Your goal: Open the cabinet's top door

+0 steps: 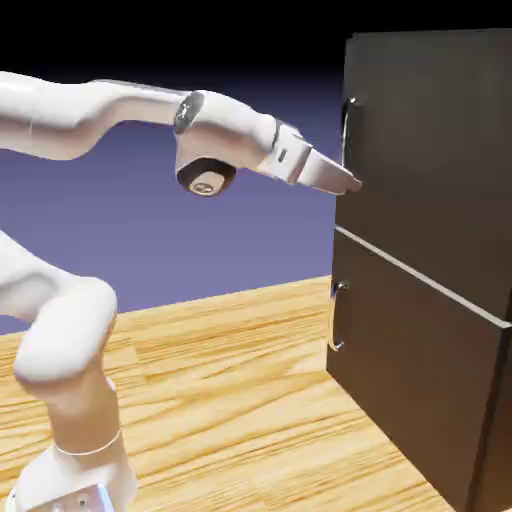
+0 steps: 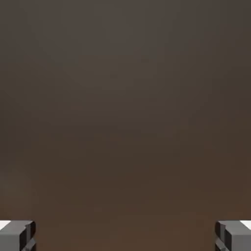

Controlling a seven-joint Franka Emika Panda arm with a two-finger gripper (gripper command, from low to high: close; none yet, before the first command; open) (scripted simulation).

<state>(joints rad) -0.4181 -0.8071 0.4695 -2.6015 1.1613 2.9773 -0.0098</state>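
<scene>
**Gripper at the top door, fingers wide, nothing held**

Exterior view: the cabinet fills the right side, standing on the wooden table. The top door takes the upper part, shut flush; its handle, a thin vertical bar, sits near the door's left edge at about 2 o'clock in the picture. Lower door is beneath it, with its own small handle at about 4 o'clock. The arm comes in from the left, roughly level. The gripper points right, tip at the top door's left edge, just below the handle, at its 6 o'clock. Can't tell from here whether it touches the door. Finger gap is not readable in this view.

Hand view: flat dark brown door face fills the frame, very close. Fingertips sit in the far corners at 7 and 5 o'clock, spread fully wide. Nothing between them.
</scene>
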